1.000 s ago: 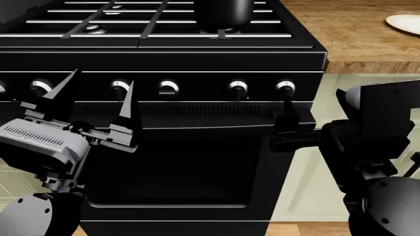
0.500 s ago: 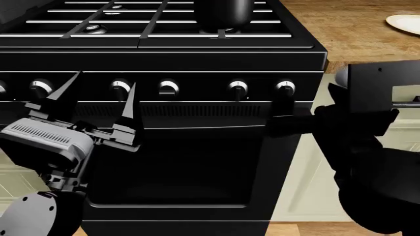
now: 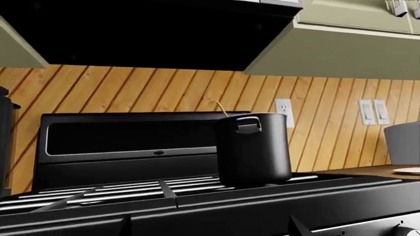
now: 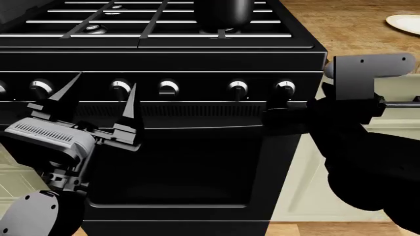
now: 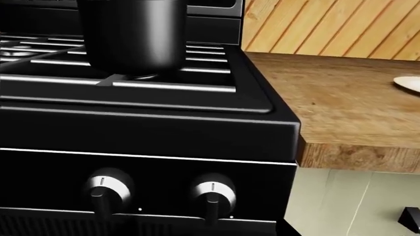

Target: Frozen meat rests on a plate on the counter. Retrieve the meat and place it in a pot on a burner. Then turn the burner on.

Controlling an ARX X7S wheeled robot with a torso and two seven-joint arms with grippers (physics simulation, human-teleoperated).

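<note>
The black pot [image 4: 226, 12] stands on the stove's front right grate, over a burner [image 5: 141, 76]. A thin pale skewer tip [image 3: 223, 109] of the meat pokes above the pot's rim; the meat chunks are hidden inside. The white plate [image 4: 404, 22] lies on the wooden counter [image 4: 354, 29] to the right, and its visible part is bare. My left gripper [image 4: 97, 98] is open in front of the stove's left knobs, holding nothing. My right gripper [image 4: 279, 107] is a dark shape right under the rightmost knob [image 4: 285, 88]; its jaws blend into the black stove front.
Several silver knobs [image 4: 168, 88] line the black stove front above the oven door [image 4: 177, 162]. Other burners [image 4: 95, 28] lie under the grates on the left. Cream cabinet fronts [image 4: 308, 187] stand right of the stove. A range hood [image 3: 151, 29] hangs over it.
My right arm has lifted, and its wrist now sits higher beside the rightmost knob. The left gripper has stayed almost in place, still open.
</note>
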